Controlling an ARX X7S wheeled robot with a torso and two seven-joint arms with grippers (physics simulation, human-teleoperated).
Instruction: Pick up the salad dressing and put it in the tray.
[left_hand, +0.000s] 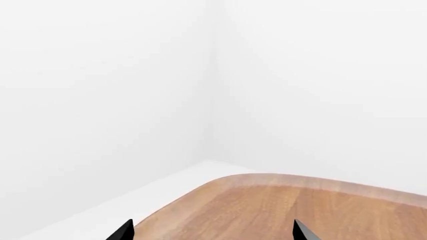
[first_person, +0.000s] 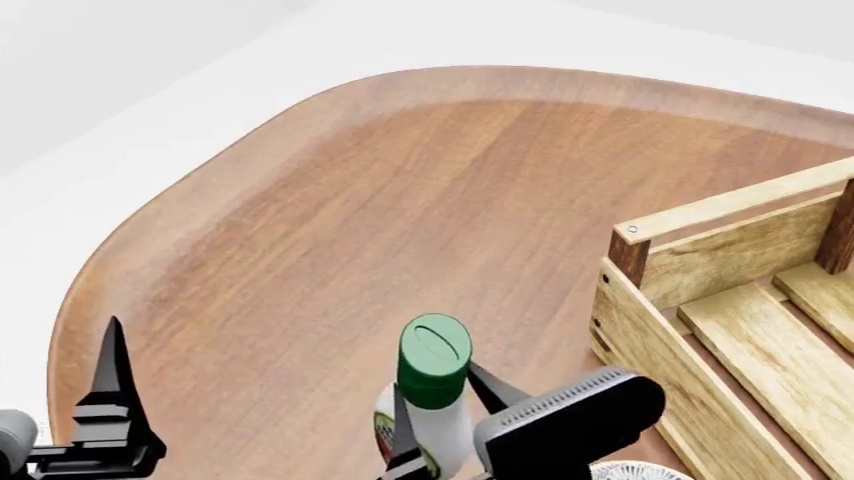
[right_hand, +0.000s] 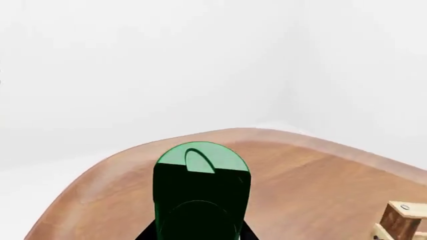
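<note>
The salad dressing (first_person: 434, 362) is a small bottle with a glossy green cap, low in the head view, left of the tray. My right gripper (first_person: 438, 402) is shut on it, one dark finger on each side of its body. In the right wrist view the green cap (right_hand: 200, 175) fills the lower middle, with the right gripper (right_hand: 200, 233) around it. The tray (first_person: 727, 250) is a light slatted wooden crate with dark corner posts at the right; one corner shows in the right wrist view (right_hand: 400, 220). My left gripper (first_person: 114, 400) is open and empty at the lower left, also seen in the left wrist view (left_hand: 212, 232).
The round-cornered wooden table (first_person: 400, 200) stands on a white floor with white walls behind. The rim of a small patterned bowl (first_person: 641, 470) shows at the bottom edge, in front of the crate.
</note>
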